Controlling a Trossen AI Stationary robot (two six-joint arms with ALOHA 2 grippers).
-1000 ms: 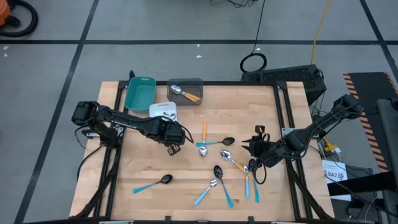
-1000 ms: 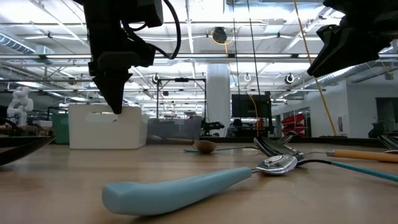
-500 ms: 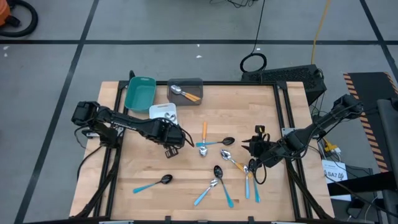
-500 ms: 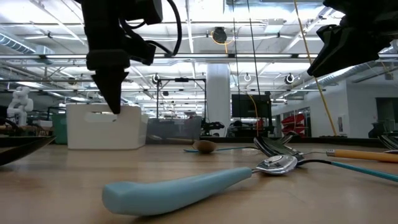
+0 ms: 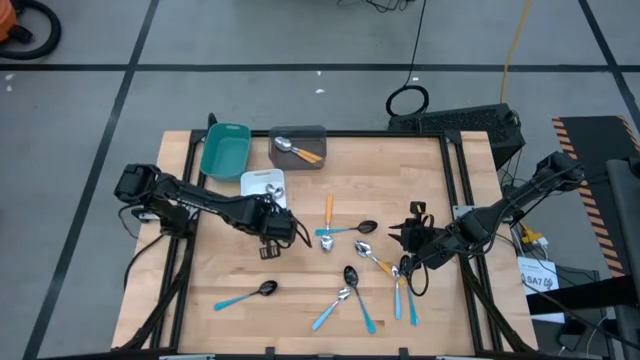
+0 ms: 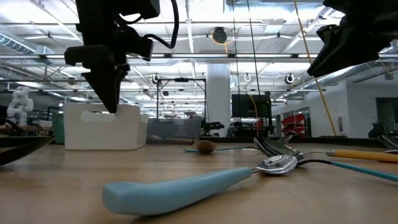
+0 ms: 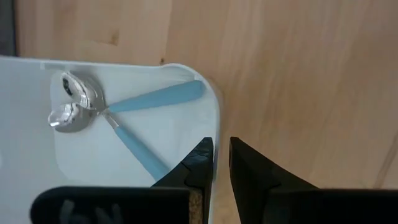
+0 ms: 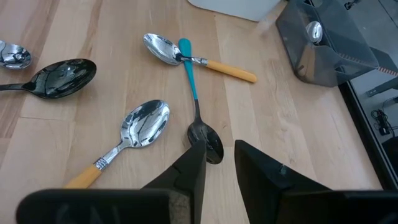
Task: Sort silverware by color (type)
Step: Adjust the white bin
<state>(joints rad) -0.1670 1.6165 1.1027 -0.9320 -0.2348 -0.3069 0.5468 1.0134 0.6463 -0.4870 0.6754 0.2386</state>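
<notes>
Item, silverware: I count two light-blue-handled spoons point(image 7: 118, 118) lying crossed in the white tray point(image 5: 262, 181), two spoons in the grey tray point(image 5: 298, 146), the rest loose on the wooden table point(image 5: 300, 290). My left gripper point(image 7: 221, 163) hangs over the white tray's rim, jaws nearly together, grasping the rim, the blue spoons just beside them. My right gripper point(image 8: 219, 162) hovers, jaws narrowly parted and empty, over a black-bowled spoon point(image 8: 200, 121) among the loose ones.

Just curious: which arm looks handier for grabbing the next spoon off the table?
Probably the right gripper: it hangs beside the spoon cluster. The left gripper is near the white tray.
</notes>
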